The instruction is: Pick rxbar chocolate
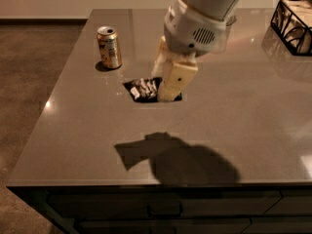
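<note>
The rxbar chocolate [143, 88], a flat bar in a shiny black wrapper with white lettering, is held in the air above the grey table [68, 130]. My gripper [164, 94] hangs from the white arm at the top centre and is shut on the bar's right end. One cream finger [177, 80] covers that end. The bar and gripper cast a dark shadow on the table nearer the front edge, well apart from them.
An upright drink can [108, 47] stands on the table to the left of the bar. A black wire basket [291, 19] sits at the back right corner. The table's front and left edges drop to a brown floor.
</note>
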